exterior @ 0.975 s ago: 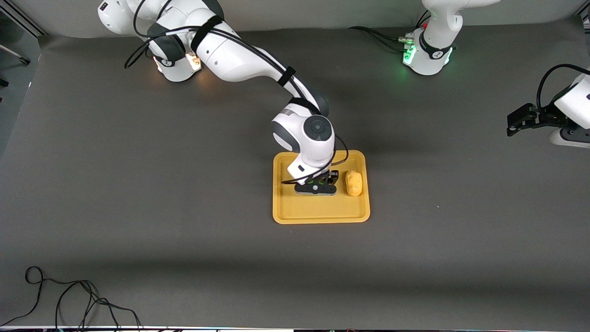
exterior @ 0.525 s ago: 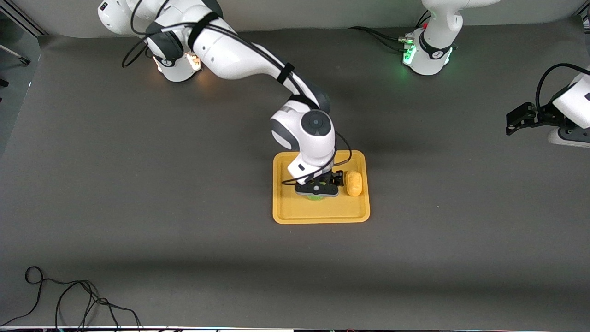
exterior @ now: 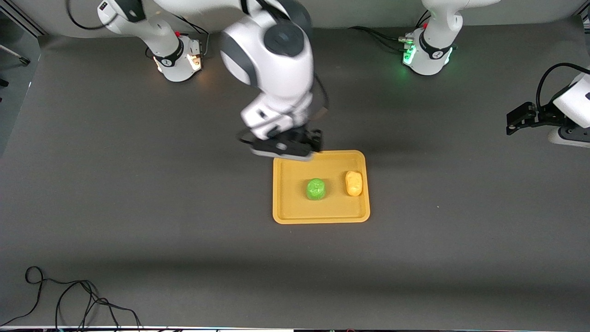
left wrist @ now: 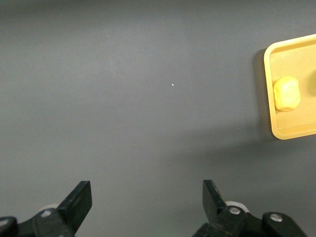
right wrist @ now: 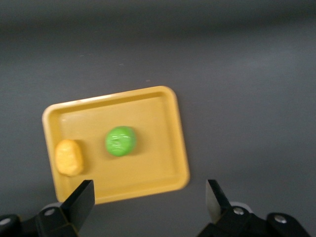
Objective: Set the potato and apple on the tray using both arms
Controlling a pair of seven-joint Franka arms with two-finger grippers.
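Observation:
The orange-yellow tray (exterior: 295, 210) lies in the middle of the table. The green apple (exterior: 316, 189) sits on it, with the yellow-orange potato (exterior: 354, 183) beside it toward the left arm's end. My right gripper (exterior: 288, 147) is open and empty, raised high over the tray's edge nearest the bases. The right wrist view shows the tray (right wrist: 163, 148), the apple (right wrist: 121, 141) and the potato (right wrist: 69, 157) below the open right gripper (right wrist: 150, 200). My left gripper (exterior: 510, 123) waits open over bare table at the left arm's end. The left wrist view shows that gripper (left wrist: 147, 197), the tray's end (left wrist: 276, 131) and the potato (left wrist: 287, 93).
A loose black cable (exterior: 69, 299) lies on the table at the corner nearest the front camera, at the right arm's end. The two arm bases (exterior: 177, 60) (exterior: 428, 55) stand along the table's edge farthest from the front camera.
My right gripper has let go of the apple on the tray and has risen high, back toward the bases. The apple now shows uncovered. The left arm has barely moved.

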